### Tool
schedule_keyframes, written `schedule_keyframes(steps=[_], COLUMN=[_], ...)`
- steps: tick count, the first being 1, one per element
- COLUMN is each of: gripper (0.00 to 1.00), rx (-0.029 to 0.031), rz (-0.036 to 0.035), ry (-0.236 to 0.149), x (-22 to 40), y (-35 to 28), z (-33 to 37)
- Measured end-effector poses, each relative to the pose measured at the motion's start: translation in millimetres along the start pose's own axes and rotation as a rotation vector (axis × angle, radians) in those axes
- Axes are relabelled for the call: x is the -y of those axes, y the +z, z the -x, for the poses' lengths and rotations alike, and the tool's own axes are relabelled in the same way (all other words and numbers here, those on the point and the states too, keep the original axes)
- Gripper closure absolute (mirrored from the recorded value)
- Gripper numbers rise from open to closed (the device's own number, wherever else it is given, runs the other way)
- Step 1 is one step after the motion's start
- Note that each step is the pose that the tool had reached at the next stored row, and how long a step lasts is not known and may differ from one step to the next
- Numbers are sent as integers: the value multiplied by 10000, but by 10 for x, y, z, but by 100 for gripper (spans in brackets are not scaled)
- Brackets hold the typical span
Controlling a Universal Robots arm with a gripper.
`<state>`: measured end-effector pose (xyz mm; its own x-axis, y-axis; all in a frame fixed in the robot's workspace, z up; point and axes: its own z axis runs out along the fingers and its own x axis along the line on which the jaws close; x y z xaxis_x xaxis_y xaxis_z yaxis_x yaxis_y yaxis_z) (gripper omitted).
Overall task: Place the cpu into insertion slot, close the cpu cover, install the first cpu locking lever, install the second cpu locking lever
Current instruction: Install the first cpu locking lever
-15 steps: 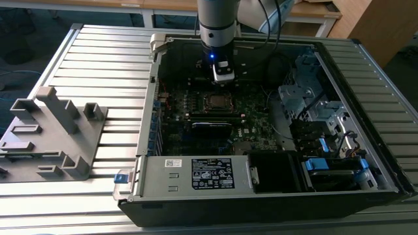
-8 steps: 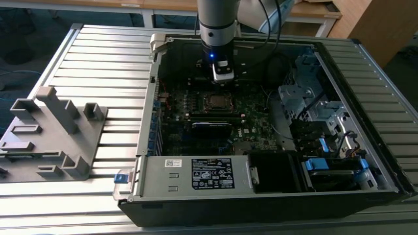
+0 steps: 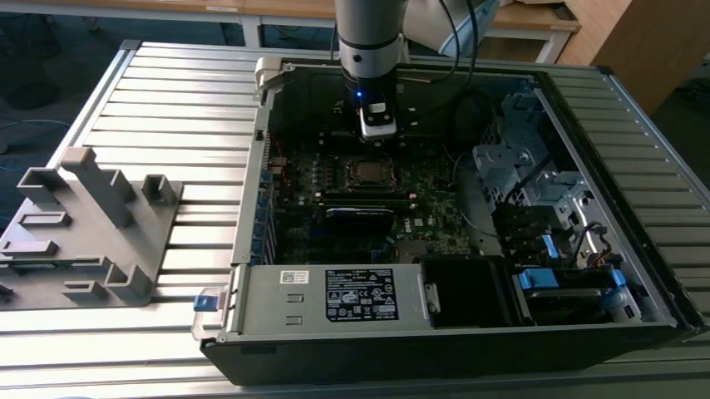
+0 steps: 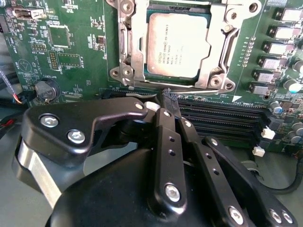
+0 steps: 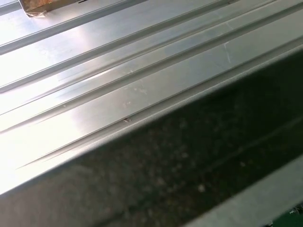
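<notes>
A Universal Robots arm's gripper (image 4: 166, 97) hangs inside an open computer case (image 3: 444, 357) on a slatted metal table (image 3: 166, 83), its black jaws drawn together to a narrow point with nothing visible between them. In the second wrist view the tips sit at the near edge of the silver cpu cover (image 4: 226, 33), just past the long black memory slots (image 4: 222, 118) that run crosswise to the jaws; whether they touch the metal cannot be told. Straight ahead of the tips and close by, the cpu (image 4: 177, 45) lies flat in the insertion slot (image 4: 182, 4), its grey top showing through the cover's window, so the cover appears to be down around it. Whether either locking lever is latched cannot be made out. In the exterior view the gripper (image 3: 375, 129) stands upright over the motherboard (image 3: 427, 195), with the cpu (image 3: 367, 172) just on the camera's side of it.
</notes>
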<state>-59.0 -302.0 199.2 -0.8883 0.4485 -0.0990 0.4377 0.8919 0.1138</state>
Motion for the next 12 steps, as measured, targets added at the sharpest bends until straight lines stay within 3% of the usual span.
schedule_keyframes(steps=[7, 12], gripper=[89, 89], rx=[-3, 7], rz=[7, -7], ry=[14, 26], x=[-2, -23], y=[4, 16], z=[3, 45])
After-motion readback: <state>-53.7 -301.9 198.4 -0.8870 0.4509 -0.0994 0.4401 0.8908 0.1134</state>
